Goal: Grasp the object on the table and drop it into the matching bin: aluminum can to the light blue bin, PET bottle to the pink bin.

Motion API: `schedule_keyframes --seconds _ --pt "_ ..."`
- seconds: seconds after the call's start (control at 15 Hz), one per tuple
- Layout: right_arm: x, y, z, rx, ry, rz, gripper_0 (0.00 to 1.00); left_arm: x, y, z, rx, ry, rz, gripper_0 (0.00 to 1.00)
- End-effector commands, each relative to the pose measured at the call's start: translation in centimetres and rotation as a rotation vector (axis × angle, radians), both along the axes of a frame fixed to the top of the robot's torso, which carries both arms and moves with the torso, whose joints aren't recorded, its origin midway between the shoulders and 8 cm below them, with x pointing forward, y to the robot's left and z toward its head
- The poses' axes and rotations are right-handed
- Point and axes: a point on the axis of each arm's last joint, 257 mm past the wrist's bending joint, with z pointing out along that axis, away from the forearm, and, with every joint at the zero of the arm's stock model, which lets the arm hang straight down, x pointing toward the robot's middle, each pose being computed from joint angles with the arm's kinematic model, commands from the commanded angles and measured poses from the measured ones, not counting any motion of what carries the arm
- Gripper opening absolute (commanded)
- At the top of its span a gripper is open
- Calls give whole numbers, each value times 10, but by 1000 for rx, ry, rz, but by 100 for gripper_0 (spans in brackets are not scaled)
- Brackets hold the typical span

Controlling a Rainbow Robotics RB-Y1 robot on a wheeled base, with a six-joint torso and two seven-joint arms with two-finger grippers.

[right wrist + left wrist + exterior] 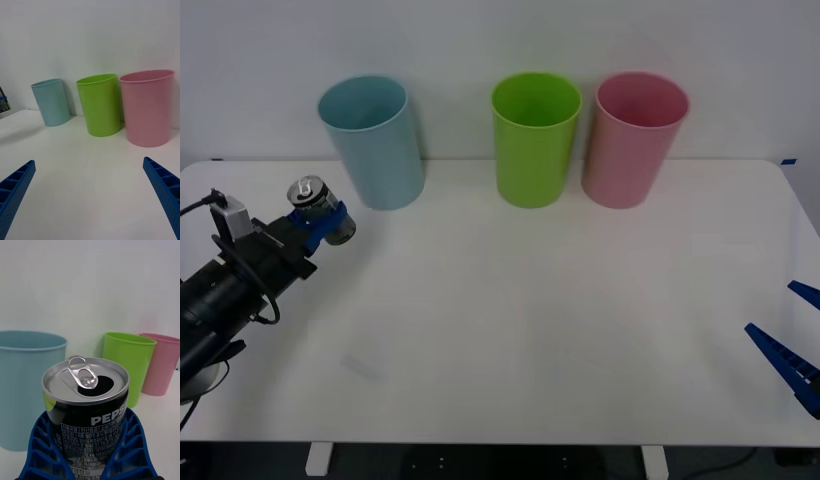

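Front view: we have the left gripper (pixel 323 222) over the table's (pixel 510 330) left side, its blue fingers (pixel 129 450) clamped round the aluminum can (pixel 317 207). We see the can upright with its tab end up, black-sided with a Pepsi label, the mouth open. It sits just beside the light blue bin (pixel 373 140), on the near-left side of it, with the can top below the bin rim; it is held clear of the tabletop.

We note three bins in a row along the far edge: light blue on the left, a lime green bin (pixel 535 138) in the middle, the pink bin (pixel 636 138) on the right. Green and pink stand almost touching; a wider gap separates blue from green.

We see a broad bare stretch of white tabletop between the two arms. Our right gripper (pixel 792 340) rests at the near right edge, fingers (pixel 15 191) spread wide and holding nothing, well apart from the bins.
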Motion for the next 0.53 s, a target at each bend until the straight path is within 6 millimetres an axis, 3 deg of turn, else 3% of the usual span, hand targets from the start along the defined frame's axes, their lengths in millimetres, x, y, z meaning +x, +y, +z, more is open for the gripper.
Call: schedule_keyframes --seconds 0.07,0.53 --pt "0 0 0 0 0 0 100 11 8 31 -45 13 -17 0" --pt "0 0 0 0 0 0 100 40 24 92 -82 -26 12 0"
